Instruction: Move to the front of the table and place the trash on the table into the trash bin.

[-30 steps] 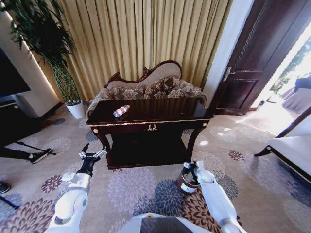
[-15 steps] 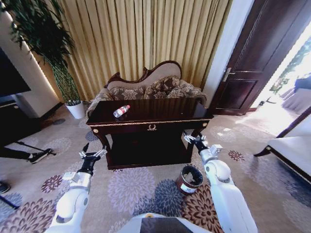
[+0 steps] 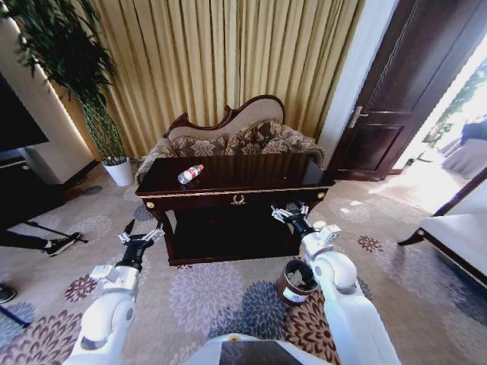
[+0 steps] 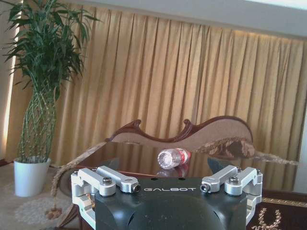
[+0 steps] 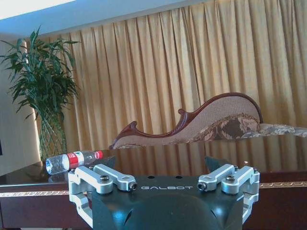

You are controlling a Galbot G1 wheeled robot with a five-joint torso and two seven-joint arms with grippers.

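One bottle (image 3: 190,173), clear with a red label, lies on its side at the far-left part of the worktop (image 3: 251,176), and it is the sole piece of trash visible there. The right hand (image 3: 289,214) is raised in front of the worktop's right half, at the height of the front edge, fingers spread open and holding nothing. The left hand (image 3: 139,240) is raised too, off the near-left corner of the worktop, likewise open and empty. The trash bin (image 3: 295,281) stands upright on the carpet just in front of the worktop's near-right leg, directly below the right arm.

Step in hand, as judged: reaching for the bottle. The bottle lies well to the left of the right hand and on the far side of the glossy top, so the reach should rise above the gold-trimmed edge before crossing inward. Because the bottle is round and lies on a slick surface, the fingers should close across its body, not along it, so that it cannot roll away. The left hand appears nearer to it and may be the easier choice.

Count: one worktop, one bottle, one trash bin, two hands, one sofa (image 3: 228,133) behind, one potted plant (image 3: 76,68) at far left, one door (image 3: 403,84) at far right.
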